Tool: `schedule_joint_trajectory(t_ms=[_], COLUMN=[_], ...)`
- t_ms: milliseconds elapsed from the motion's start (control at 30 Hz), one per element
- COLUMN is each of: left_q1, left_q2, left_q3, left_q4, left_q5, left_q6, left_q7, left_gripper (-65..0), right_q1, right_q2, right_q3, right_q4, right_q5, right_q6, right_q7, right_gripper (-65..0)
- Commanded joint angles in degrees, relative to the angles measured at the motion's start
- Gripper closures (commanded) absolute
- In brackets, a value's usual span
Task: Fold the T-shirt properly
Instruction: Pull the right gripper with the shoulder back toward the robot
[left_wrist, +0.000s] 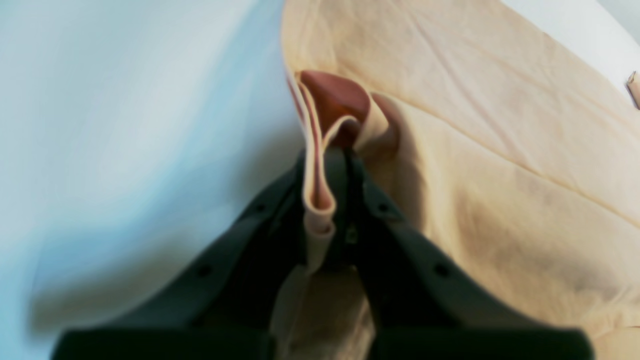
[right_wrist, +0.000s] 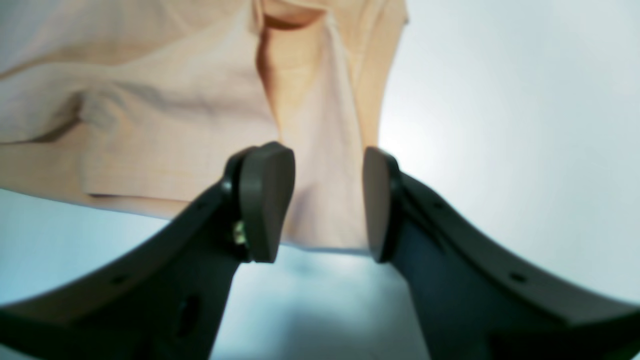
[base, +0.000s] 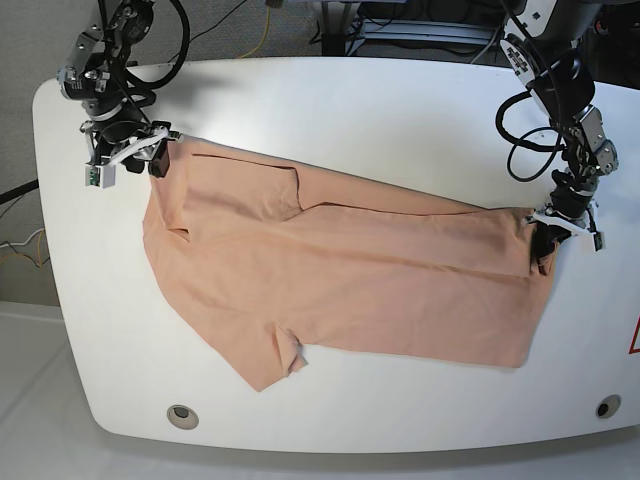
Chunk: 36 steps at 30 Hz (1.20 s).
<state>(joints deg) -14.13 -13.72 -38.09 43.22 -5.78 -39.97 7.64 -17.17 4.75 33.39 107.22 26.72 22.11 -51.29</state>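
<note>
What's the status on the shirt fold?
Left gripper shut on T-shirt edge. Right gripper open at a shirt corner. Nothing in the way.

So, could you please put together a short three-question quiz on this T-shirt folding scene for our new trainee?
1. True or false: the left gripper is shut on the T-shirt.
2. How do the right gripper's jaws stand: A) apart, B) pressed together, C) out of sight?
3. Fill in: the T-shirt lies on a white ____.

Key:
1. True; the left wrist view shows a fold of cloth pinched between the jaws.
2. A; apart, above a cloth edge, nothing clamped.
3. table.
</note>
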Motion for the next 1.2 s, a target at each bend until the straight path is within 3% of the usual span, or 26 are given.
schedule_joint_trajectory(t_ms=[0,433,1167], left_q1=[-0.6,-0.6,0.5], left_q2=[-0.7,-0.7,-0.7], left_q3=[0.0,0.1,0.2], left_q4=[0.6,0.6,0.7], left_q5=[0.8,0.8,0.9], left_q6=[0.0,0.0,0.0], left_q7=[0.8,0.8,0.8], left_gripper=[-1.2,-1.2,-1.2], right_q1=[0.7,4.0,1.3], right_q2=[0.7,0.1,-2.0], right_q3=[0.3,0.0,-0.1], right_q4=[0.9,-1.7,-5.5], right_q5=[-1.0,-9.8,-9.9], right_q6=[0.4,0.4,-0.1], right_q7=[1.3,1.4,1.1], right_gripper=[-26.1,-26.1,-26.1])
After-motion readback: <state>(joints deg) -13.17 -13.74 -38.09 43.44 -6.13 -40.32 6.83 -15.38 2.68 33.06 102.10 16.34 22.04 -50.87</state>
